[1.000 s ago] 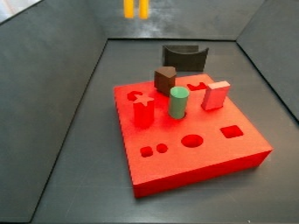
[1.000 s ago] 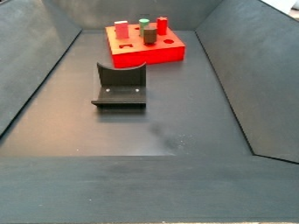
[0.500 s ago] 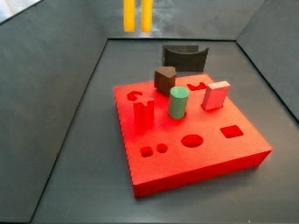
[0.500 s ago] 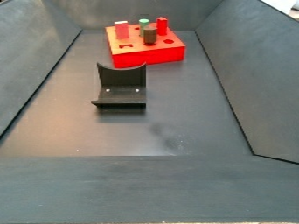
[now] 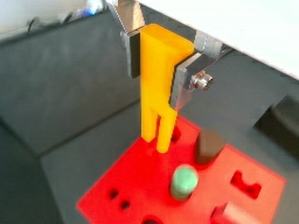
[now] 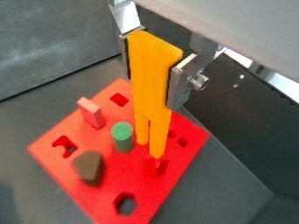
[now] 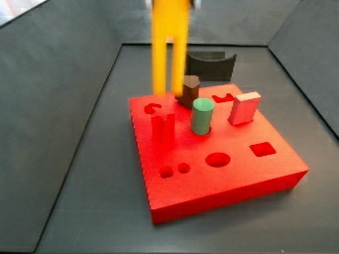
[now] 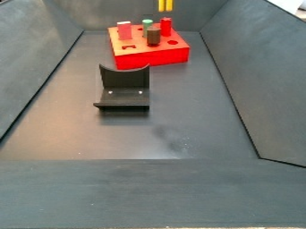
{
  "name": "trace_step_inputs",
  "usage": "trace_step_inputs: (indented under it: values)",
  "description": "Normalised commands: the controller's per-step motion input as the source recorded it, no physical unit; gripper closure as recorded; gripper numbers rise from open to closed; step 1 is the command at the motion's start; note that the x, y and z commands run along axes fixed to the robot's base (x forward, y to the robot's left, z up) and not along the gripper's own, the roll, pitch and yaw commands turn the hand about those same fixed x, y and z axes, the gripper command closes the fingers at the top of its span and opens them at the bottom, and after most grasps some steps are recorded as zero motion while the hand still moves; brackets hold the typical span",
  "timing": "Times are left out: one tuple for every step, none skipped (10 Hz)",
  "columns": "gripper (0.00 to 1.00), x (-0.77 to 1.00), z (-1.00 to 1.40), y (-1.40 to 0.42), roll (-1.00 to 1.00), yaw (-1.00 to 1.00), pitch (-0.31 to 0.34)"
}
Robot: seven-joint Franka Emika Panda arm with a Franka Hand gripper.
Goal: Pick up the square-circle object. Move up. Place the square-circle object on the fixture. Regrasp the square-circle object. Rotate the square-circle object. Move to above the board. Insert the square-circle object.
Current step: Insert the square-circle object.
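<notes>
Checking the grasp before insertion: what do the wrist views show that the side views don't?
Only the wrist views: the claw above the board, shut on the square-circle object. Only the side views: the fixture shown plainly, on the floor beside the board. Both: the square-circle object upright over the board, and the green cylinder.

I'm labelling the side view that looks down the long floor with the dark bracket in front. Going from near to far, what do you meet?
Fixture → board → square-circle object, hanging upright in the gripper at the top edge, over the board's far side.
</notes>
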Motion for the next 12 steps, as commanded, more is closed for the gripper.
trace_step_inputs:
  values:
    - [1.0,0.36,-0.5,-0.78,0.17,0.19,-0.077]
    - [1.0,0.39,-0.39,-0.83,0.25,0.06,-0.057]
    - [1.0,0.41,-0.28,-0.84,0.27,0.03,-0.031]
    - [1.0,0.38,-0.18,-0.85,0.29,0.0,0.0]
    - [1.0,0.33,-0.14,-0.76,0.33,0.05,0.0]
    - [1.0,0.15,-0.2,-0.65,0.28,0.22,0.039]
    - [1.0,0.0,-0.23,-0.57,0.21,0.37,0.037]
    - [1.0,-0.02,-0.21,-0.54,0.2,0.42,0.02]
    - [1.0,-0.42,-0.21,-0.6,0.2,0.4,0.0]
    - [1.0,-0.44,-0.22,-0.59,0.14,0.4,0.0]
    - [1.0,-0.17,-0.15,-0.6,0.06,0.09,0.0]
    - [1.0,0.0,-0.14,-0.4,0.08,-0.16,0.0]
